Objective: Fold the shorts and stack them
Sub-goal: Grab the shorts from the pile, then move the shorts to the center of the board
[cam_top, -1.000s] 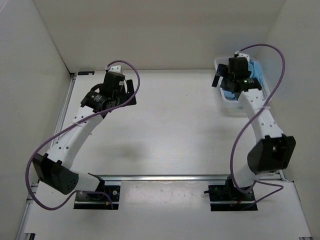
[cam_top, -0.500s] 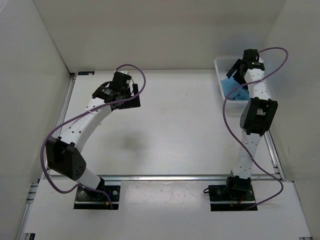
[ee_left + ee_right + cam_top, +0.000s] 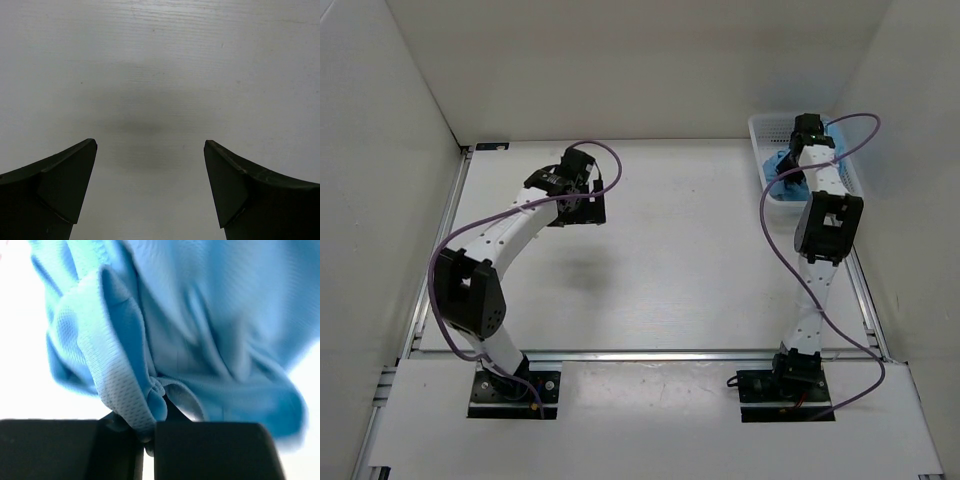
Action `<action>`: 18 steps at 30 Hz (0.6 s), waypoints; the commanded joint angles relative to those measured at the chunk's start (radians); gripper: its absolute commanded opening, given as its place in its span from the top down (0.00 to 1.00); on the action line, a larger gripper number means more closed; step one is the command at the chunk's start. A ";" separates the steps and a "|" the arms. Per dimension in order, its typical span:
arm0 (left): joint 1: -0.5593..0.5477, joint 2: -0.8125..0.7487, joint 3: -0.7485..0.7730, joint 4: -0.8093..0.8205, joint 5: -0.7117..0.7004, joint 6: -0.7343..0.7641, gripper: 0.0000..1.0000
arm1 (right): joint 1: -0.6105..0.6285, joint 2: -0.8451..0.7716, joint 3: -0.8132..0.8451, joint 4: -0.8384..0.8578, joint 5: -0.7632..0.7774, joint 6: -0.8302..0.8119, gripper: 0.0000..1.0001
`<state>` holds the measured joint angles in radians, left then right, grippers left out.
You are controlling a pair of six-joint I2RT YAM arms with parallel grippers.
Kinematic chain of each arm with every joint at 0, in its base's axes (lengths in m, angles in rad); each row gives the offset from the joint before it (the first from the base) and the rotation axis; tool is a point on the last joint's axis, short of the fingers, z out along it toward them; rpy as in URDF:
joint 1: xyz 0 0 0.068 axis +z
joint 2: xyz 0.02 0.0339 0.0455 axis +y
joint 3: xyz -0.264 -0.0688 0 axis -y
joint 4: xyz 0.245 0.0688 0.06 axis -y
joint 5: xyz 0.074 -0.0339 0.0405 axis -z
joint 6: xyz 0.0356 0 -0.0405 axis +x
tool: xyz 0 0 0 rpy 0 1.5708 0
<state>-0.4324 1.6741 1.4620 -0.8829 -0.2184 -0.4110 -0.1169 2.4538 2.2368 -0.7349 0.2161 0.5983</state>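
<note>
The right gripper (image 3: 145, 432) pinched the bunched shorts (image 3: 200, 340) at the basket (image 3: 760, 125), upper right; the left gripper (image 3: 150, 143) hung spread over the table (image 3: 680, 260). Folding apparently had not begun.

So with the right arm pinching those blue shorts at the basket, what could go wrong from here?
The right gripper pinches only a small bunched fold of the shorts in its jaws; the fabric may slip out when lifted. The rest lies in the white basket and could snag its rim or drag it.
</note>
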 commanded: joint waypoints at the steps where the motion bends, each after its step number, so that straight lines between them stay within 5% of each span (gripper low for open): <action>1: -0.005 -0.094 0.037 -0.008 0.023 0.008 0.00 | 0.054 -0.261 -0.028 0.045 0.164 -0.055 1.00; 4: -0.005 -0.123 0.047 -0.008 0.047 0.008 0.00 | 0.123 -0.398 0.091 0.026 0.200 -0.150 1.00; 9: 0.047 -0.102 0.168 -0.117 -0.070 -0.017 0.00 | 0.226 -0.586 0.305 -0.023 0.039 -0.201 1.00; 18: 0.300 -0.244 0.291 -0.203 0.014 -0.032 0.00 | 0.497 -0.863 0.092 0.012 -0.187 -0.261 1.00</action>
<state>-0.2096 1.5414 1.7077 -1.0382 -0.2436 -0.4347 0.3305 1.5921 2.4321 -0.7197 0.1303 0.3725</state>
